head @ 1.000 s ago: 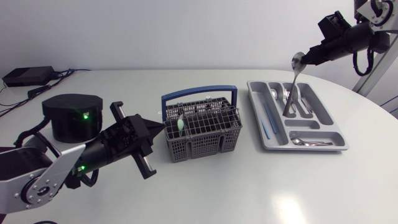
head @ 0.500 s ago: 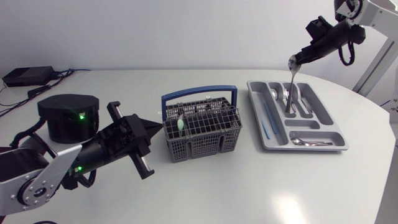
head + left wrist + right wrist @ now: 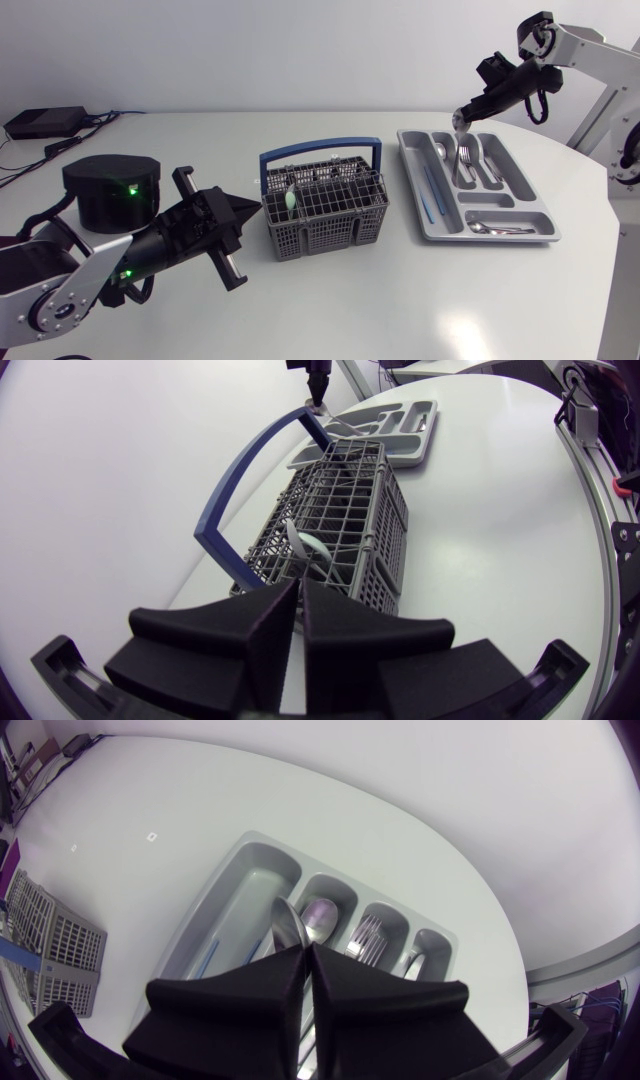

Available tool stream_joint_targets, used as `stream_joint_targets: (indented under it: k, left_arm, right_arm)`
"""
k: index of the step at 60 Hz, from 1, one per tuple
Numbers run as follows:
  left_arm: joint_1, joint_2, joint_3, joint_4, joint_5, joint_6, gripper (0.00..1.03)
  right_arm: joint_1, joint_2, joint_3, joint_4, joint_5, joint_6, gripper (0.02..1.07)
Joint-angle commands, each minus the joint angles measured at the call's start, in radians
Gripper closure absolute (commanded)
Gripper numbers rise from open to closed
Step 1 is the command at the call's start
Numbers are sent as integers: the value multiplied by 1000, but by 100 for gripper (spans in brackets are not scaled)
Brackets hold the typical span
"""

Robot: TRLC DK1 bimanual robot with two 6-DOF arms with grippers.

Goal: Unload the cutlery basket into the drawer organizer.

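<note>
I am looking down on a smooth white table (image 3: 400,300) with a rounded right end. Nearest to me, my left gripper (image 3: 255,208) (image 3: 298,588) lies low over the table. Its fingers nearly touch, with just a thin slit between them, and they point at the basket. A black round drum with a small green light (image 3: 112,185) sits beside that arm. In the middle stands the grey plastic grid basket with a blue hoop handle (image 3: 325,212) (image 3: 340,520), and a pale green piece (image 3: 288,200) pokes up inside it. Further right lies the grey plastic drawer tray (image 3: 412,188) (image 3: 245,890), with a metal fork (image 3: 465,160) and a thin blue stick (image 3: 430,190) in its slots. Farthest off, my right gripper (image 3: 462,118) (image 3: 305,952) hangs over the tray's far end. It pinches a shiny metal spoon (image 3: 287,925), whose bowl sticks out past the fingertips.
</note>
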Motion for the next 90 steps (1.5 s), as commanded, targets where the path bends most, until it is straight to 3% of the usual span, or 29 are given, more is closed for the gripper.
stream_joint_targets:
  k: [1,40,47,57,62,67,90]
  left_arm:
    - [0,-20,-28,-8,-1,18,82]
    - [-1,-40,-37,-17,-2,11,82]
    - [-1,-44,-39,-17,-2,10,82]
    - [-1,-55,-42,-23,-2,7,82]
    - [-1,-57,-43,-24,-2,7,82]
    - [0,-57,-45,-24,-2,7,82]
    - [-10,-32,-48,0,-2,1,82]
  right_arm:
    - [13,55,-39,34,12,15,101]
    - [18,236,-30,166,101,89,100]
    - [18,248,-25,180,120,103,85]
    - [24,209,-51,184,117,110,50]
    - [33,127,-143,235,115,109,36]
    - [47,5,-289,316,117,103,31]
    - [221,-575,-967,559,58,95,32]
